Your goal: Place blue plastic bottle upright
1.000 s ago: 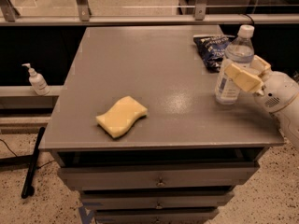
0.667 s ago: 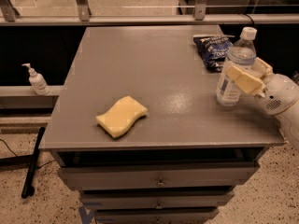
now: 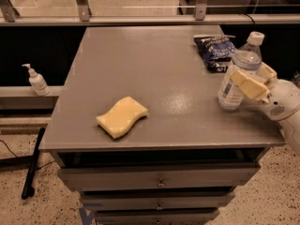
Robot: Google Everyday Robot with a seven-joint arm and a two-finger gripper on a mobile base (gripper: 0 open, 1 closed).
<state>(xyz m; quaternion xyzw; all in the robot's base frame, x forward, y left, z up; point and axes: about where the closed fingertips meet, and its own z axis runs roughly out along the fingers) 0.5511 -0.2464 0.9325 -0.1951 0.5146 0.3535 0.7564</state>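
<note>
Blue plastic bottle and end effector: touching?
Touching. In the camera view the end effector is opening around the blue plastic bottle, its yellow fingers still against the body.

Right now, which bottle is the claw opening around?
The clear water bottle, upright on the table at right, the claw opening around it; the pump bottle stands off-table, far left.

The gripper point(image 3: 251, 77) is held at the right edge of the frame, tan fingers point(image 3: 248, 85) opening around the blue plastic bottle point(image 3: 231, 92); the white wrist point(image 3: 283, 102) is extended from lower right.

gripper point(image 3: 249, 75) around bottle point(image 3: 229, 95), table's point(image 3: 154, 60) right (sponge point(image 3: 122, 116) left)
</note>
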